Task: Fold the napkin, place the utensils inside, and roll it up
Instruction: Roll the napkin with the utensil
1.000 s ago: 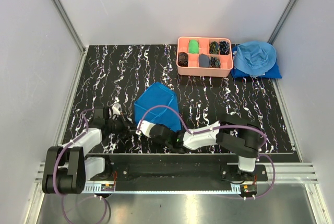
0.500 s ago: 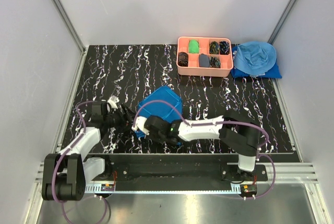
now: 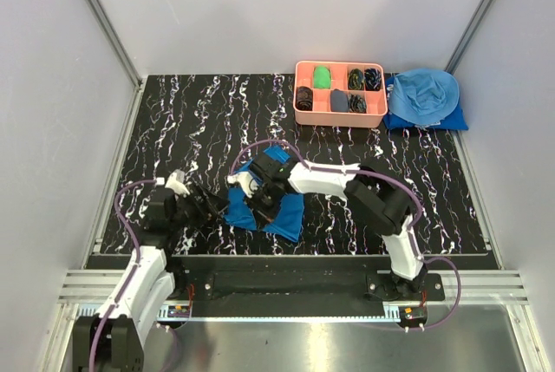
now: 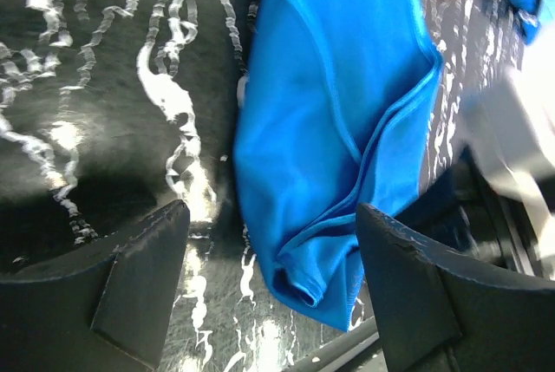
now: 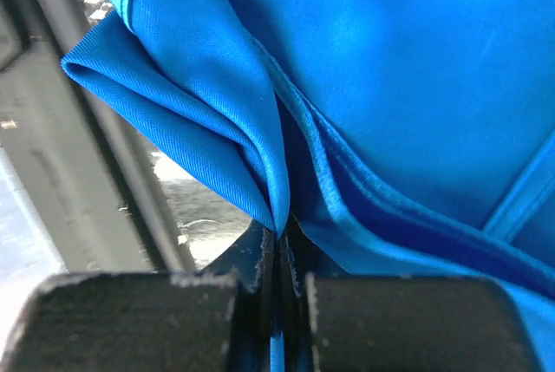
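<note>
- A black table [image 3: 173,129] streaked with white, closed in by plain pale walls, seen from above; both arms reach in from the near edge.
- The right gripper [image 5: 277,251] has its fingers pressed together, pinching a raised fold of the napkin [image 5: 390,86] at the cloth's edge.
- From that pinch the royal-blue napkin spreads away toward 1 o'clock in the wrist view, doubled over in loose layers.
- The left gripper [image 3: 208,206] has its fingers spread wide, holds nothing and sits just above the table.
- From above, the napkin lies at 3 o'clock from the left gripper, just beside it; its nearest edge is almost at the fingertips.
- The bunched napkin's long axis runs roughly 12 to 6 o'clock across the table centre.
- The right arm is the nearer one, already on the cloth; the left would likely have to reach toward 3 o'clock to catch the free edge.
- A pink tray [image 3: 338,120] stands at 1 o'clock from the napkin, well apart, with a pale blue cloth heap [image 3: 423,94] beside it.
- I cannot make out the fork and spoon.
</note>
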{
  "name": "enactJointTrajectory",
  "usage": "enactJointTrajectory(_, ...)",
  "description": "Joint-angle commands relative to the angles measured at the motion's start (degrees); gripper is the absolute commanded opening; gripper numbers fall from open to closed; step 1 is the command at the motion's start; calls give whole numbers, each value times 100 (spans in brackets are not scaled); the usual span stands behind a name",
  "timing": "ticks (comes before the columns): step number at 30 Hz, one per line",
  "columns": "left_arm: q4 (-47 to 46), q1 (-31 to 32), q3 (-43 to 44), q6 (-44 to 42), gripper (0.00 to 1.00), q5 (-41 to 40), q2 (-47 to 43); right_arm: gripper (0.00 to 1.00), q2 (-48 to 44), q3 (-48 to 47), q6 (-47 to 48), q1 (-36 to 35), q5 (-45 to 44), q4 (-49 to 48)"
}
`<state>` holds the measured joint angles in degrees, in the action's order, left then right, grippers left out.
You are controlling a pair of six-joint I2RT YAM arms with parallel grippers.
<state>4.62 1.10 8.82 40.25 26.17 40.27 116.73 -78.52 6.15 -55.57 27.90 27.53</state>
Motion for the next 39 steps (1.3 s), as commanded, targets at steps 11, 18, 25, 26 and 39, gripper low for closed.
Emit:
enactJointTrajectory(11, -1499, 1085, -486, -536, 85, -200, -441, 0, 1483, -1446, -62, 749, 2614, 1596)
enactJointTrajectory(18, -1894, 1401, -451, -667, 84, -358, -11, 0, 1950, -1920, 18, 960, 2940, 2028)
enactJointTrajectory(25, -2018, 1603, -425, -755, 78, -420, 191, 0, 2328, -2273, 114, 1110, 3309, 2379)
enactJointTrajectory(26, -2018, 1612, -425, -755, 77, -411, 209, 0, 2415, -2316, 140, 1127, 3344, 2415)
enactJointTrajectory(39, -1939, 1744, -205, -756, 30, -666, 780, 0, 2610, -2572, 316, 1171, 3529, 2670)
